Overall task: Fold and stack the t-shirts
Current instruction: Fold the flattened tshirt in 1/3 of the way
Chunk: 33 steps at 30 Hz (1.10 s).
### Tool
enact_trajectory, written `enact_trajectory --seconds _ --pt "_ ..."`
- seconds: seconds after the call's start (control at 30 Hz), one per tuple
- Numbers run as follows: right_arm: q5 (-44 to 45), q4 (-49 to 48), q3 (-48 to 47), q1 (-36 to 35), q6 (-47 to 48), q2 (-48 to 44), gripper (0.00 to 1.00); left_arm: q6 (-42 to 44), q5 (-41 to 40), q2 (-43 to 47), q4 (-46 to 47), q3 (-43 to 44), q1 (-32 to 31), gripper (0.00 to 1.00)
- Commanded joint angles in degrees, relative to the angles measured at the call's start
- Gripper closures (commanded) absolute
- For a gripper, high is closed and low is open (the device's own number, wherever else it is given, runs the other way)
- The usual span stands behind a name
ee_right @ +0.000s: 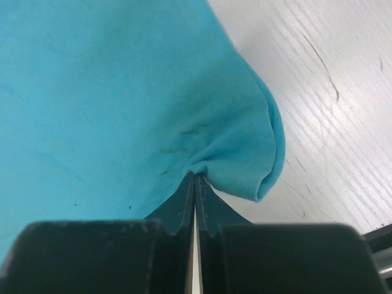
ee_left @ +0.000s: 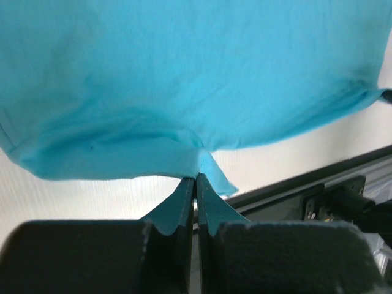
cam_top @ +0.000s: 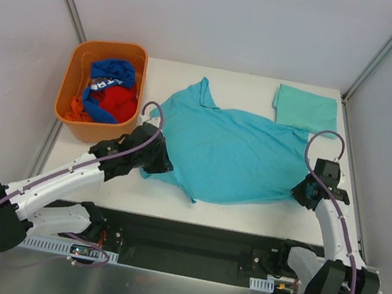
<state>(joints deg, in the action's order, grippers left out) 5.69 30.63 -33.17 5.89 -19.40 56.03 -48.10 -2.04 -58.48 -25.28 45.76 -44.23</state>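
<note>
The t-shirts sit apart: one teal t-shirt (cam_top: 232, 153) lies spread open on the table (cam_top: 245, 216) just right of the orange basket (cam_top: 70, 93), and the folded t-shirt (cam_top: 305, 110) rests much farther right of the basket, at the table's far corner. The left gripper (cam_top: 158, 157), close by the basket's near-right corner, has its fingers pressed together on a pinch of the spread shirt's edge. The right gripper (cam_top: 302, 192), well right of the basket, is clamped the same way on the opposite edge. Holding the cloth at two ends probably keeps it taut so it can be lifted or folded over evenly. The finished shirt seems parked aside as the base of the stack.

Only the top view gives the layout: both shirts, both arms, and the red and blue garments (cam_top: 111, 92) inside the basket. Only the wrist views confirm the grips. Fabric puckers at each pair of closed tips, and in the left wrist view the edge seems raised a little off the table
</note>
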Motion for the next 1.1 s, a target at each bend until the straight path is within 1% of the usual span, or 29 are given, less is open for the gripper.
enact_trajectory --seconds 0.0,0.23,0.5,0.73,0.87,1.07 --pt "0.02 -0.22 -4.79 -0.97 0.77 3.55 0.99 5.73 0.63 -3.04 3.48 5.82 3.97 1.0" --pt "2.65 -0.13 -10.77 -1.5 0.24 9.79 0.99 10.04 5.12 -13.75 4.36 14.0 10.03 1.0" --pt "4.15 0.48 -18.06 -1.5 -0.29 17.96 0.99 13.38 7.4 -20.62 4.36 21.82 17.68 1.0" --pt "4.94 0.48 -23.07 -1.5 -0.64 23.59 0.99 17.59 7.49 -26.41 4.36 26.66 20.23 1.0" --pt "5.2 0.66 -25.01 -1.5 -0.73 25.7 0.99 18.91 8.99 -28.71 4.36 29.21 21.2 1.0" --pt "4.77 1.09 -27.56 -1.5 -0.73 30.27 0.99 19.97 8.11 -33.54 4.45 32.11 22.6 1.0"
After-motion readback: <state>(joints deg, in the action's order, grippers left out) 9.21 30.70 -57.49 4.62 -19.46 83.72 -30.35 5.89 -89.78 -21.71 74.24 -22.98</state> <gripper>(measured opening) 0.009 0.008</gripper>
